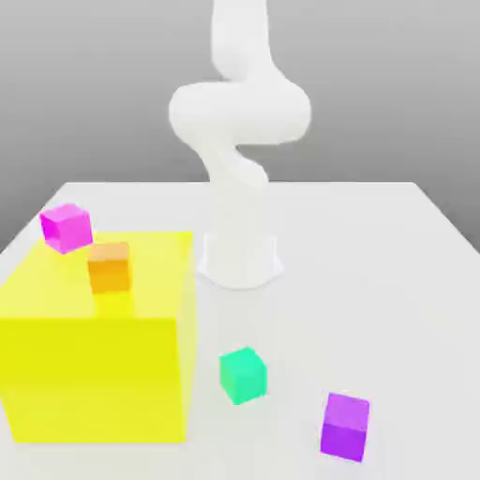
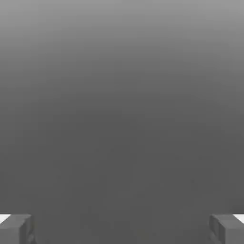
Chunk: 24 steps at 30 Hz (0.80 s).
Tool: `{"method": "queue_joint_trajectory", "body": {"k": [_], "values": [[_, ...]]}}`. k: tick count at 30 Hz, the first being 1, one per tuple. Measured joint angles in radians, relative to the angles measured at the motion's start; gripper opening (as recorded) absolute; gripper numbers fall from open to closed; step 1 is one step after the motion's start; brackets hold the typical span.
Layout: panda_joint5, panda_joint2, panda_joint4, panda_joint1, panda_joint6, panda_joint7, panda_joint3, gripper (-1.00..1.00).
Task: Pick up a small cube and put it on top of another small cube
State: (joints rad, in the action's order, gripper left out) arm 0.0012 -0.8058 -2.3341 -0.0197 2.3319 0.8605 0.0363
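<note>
The small teal-green cube [image 1: 243, 375] rests on the white table [image 1: 375, 281], just off the exterior view's right side of the big yellow block [image 1: 98, 356]. An orange cube [image 1: 110, 267] sits on top of that block. A purple cube [image 1: 345, 427] lies near the table's front edge, to the right of the teal cube. In the hand view my gripper [image 2: 122, 228] is open, its grey fingertips [image 2: 16, 228] far apart with nothing between them and plain grey background beyond. The white arm [image 1: 239, 112] rises from its base and leaves the picture at the top.
A magenta cube [image 1: 67, 228] stands at the yellow block's far left corner; I cannot tell whether it rests on the block or behind it. The arm's base [image 1: 240, 258] stands at the table's middle back.
</note>
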Motion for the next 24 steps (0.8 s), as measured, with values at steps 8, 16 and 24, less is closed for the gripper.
{"method": "queue_joint_trajectory", "body": {"k": [8, 16, 24], "values": [[0.073, 0.216, -0.188, -0.072, 0.173, 0.285, 0.074, 0.00], [0.122, 0.454, -0.381, -0.137, 0.349, 0.598, 0.163, 0.00], [0.089, 0.705, -0.562, -0.226, 0.519, 0.946, 0.256, 0.00]]}}
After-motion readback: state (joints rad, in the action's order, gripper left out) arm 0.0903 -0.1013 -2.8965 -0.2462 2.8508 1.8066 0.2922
